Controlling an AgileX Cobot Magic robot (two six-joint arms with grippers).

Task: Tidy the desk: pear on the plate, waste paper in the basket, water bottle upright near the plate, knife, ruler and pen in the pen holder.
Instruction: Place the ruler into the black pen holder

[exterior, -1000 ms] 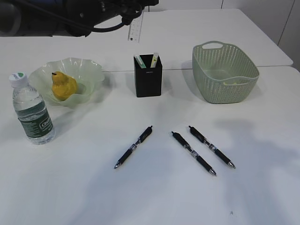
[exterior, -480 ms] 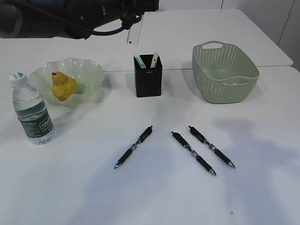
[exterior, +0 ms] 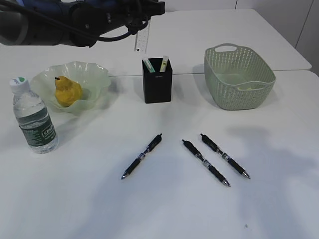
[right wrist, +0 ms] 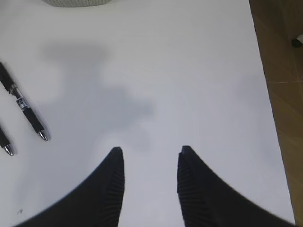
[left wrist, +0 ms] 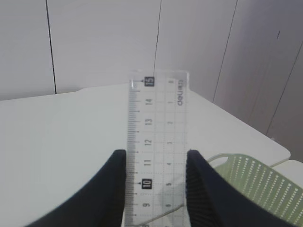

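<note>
Left to right. Water bottle (exterior: 34, 119) upright, just beside the plate (exterior: 97, 74), so that part looks done. Pear (exterior: 67, 91) sits on the plate, done too.

My left gripper (left wrist: 156, 189) is clamped on the clear ruler (left wrist: 157, 142), jaws pressing its two long edges. I'm carrying it high, above and behind the pen holder (exterior: 157, 84), I judge so it can go in end-first. Holder already has a couple of items standing in it; can't tell which.

Three pens (exterior: 141, 156) lie flat on the table (exterior: 75, 199) in front, well apart from the holder, waiting their turn.

Basket (exterior: 239, 77) at right; something pale inside, likely the paper.

Right gripper (right wrist: 150, 163) hangs empty over bare table near the right-hand pens, jaws apart, I'd say staged for them.
</note>
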